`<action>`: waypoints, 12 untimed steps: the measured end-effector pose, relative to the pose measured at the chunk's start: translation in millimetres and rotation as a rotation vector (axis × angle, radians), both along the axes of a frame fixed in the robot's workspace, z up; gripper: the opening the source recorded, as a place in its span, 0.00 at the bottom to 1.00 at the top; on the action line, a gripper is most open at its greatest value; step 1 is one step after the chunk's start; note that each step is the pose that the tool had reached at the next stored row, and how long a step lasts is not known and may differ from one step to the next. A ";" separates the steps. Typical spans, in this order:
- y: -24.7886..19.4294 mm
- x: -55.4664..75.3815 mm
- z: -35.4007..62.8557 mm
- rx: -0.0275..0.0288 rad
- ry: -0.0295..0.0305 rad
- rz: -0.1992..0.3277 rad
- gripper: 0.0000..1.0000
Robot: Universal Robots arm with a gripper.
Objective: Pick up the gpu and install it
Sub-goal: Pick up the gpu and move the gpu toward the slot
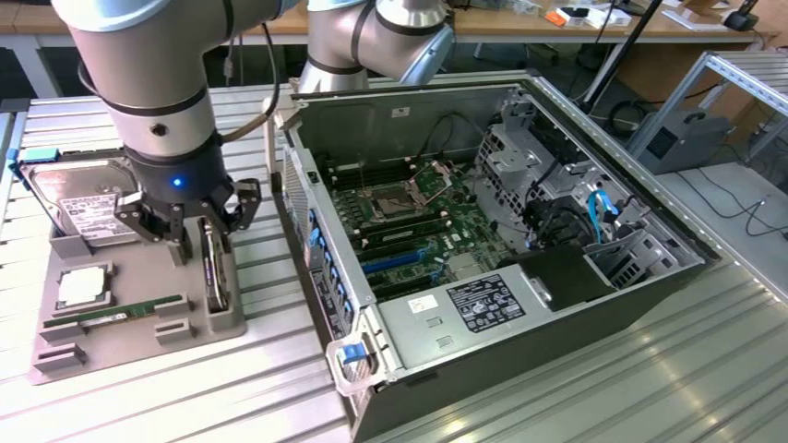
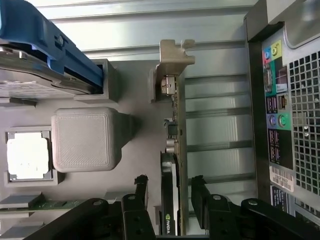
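Currently my gripper [image 2: 170,194] holds its fingers [image 2: 198,195] spread astride the gpu [image 2: 171,170] without touching it. The card stands on edge in a slot of the grey tray [image 1: 74,349], at the exterior view's left, so both faces are reachable. Near to far, the tray carries one memory stick [image 1: 117,314], one processor [image 1: 80,288], one gpu and one hard drive [image 1: 87,198]; one opened computer case [image 1: 357,115] lies at the exterior view's right.

Your hand [image 1: 203,242] hangs right over the gpu [image 1: 218,268], which stands on edge in the holder [image 1: 136,346] on the table [image 1: 283,369], fingers [image 2: 141,187] either side, not touching. The hard drive [image 1: 80,198] is just beside the hand, the computer case [image 1: 407,97] on the hand's other side.
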State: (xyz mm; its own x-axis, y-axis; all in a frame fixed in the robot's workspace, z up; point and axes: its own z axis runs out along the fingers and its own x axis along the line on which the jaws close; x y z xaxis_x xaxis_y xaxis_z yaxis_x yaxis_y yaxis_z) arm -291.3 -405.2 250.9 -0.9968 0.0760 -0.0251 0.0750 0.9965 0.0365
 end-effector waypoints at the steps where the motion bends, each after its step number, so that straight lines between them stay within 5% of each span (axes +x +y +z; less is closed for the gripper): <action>1: 0.0 0.0 -1.9 -0.0001 0.0001 0.000 0.48; 11: -0.1 0.0 -8.0 -0.0001 0.0001 0.000 0.48; 12: -0.1 0.0 -8.0 -0.0001 0.0001 0.000 0.40</action>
